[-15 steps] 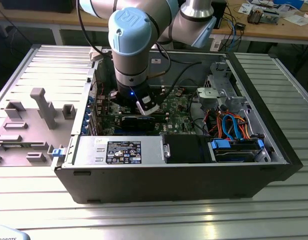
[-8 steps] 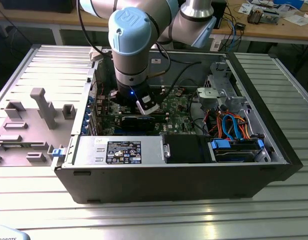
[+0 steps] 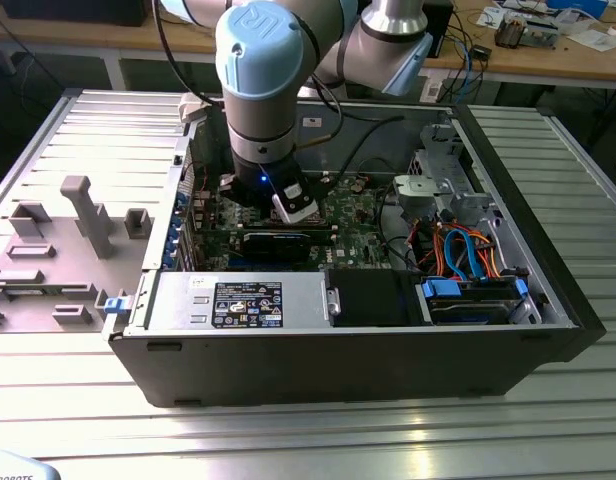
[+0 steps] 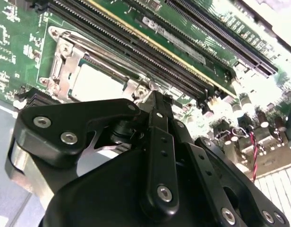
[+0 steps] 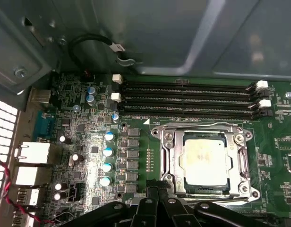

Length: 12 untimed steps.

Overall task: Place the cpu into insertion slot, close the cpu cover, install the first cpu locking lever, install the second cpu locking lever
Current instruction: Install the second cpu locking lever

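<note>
1. Inside the open case (image 3: 548,300), lying on a ribbed metal bench (image 3: 318,440), the arm (image 3: 263,90) reaches down to the motherboard (image 3: 363,215); the gripper (image 3: 293,205) hangs close over the board, near the middle of the case in the exterior view.
2. Cpu (image 5: 205,158): seated in the socket, its dull silver top showing through the window of the cover; also seen in the second wrist view (image 4: 96,85).
3. Cover (image 5: 240,161): silvery frame lying flat around the cpu, shut over it.
4. Lever (image 5: 197,124): a thin wire bar runs along the cover's edge on the side of the memory slots; whether it is latched cannot be told.
5. Gripper, first wrist view (image 5: 152,196): black fingers drawn together to a narrow tip right at the socket's corner; nothing can be made out between them. In the second wrist view (image 4: 155,99) the tip meets the metal at the socket's edge.
6. Memory slots (image 5: 188,97): four long black rows, just beside the socket.
7. Capacitors (image 5: 107,158): a row of blue-topped cans, near the socket on the side away from it.
8. Power supply (image 3: 238,300): grey box with a label, along the case's near wall in the exterior view.
9. Cables (image 3: 468,250): orange and blue bundle at the exterior view's right end of the case.
10. Fixture plate (image 3: 68,250): grey moulded blocks, outside the case on the exterior view's left.
</note>
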Tool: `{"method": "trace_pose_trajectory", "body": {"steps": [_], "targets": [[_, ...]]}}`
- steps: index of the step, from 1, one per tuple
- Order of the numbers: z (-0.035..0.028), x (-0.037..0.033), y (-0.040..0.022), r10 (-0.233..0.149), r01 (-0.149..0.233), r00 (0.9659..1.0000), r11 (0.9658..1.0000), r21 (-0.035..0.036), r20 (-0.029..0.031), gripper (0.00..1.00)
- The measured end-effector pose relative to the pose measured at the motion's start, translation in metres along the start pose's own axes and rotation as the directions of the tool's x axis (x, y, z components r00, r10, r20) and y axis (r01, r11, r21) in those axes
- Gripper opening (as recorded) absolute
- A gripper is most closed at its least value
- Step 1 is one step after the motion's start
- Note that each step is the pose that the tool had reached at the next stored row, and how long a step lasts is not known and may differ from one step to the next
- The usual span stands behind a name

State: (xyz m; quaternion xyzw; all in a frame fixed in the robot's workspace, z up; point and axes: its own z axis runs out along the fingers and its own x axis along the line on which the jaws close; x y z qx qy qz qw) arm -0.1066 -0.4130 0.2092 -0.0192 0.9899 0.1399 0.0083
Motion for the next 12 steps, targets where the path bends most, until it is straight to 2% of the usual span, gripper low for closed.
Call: {"method": "trace_pose_trajectory", "body": {"steps": [2, 4, 5, 12], "targets": [[-0.0057, -0.0002, 0.0018, 0.000, 0.000, 1.0000, 1.0000, 0.0000, 0.0000, 0.11], [-0.0149, -0.0004, 0.0047, 0.000, 0.000, 1.0000, 1.0000, 0.0002, 0.0000, 0.11], [-0.0168, -0.0004, 0.0053, 0.000, 0.000, 1.0000, 1.0000, 0.0002, 0.0000, 0.11], [-0.0177, -0.0004, 0.0056, 0.000, 0.000, 1.0000, 1.0000, 0.0001, -0.0009, 0.11]]}}
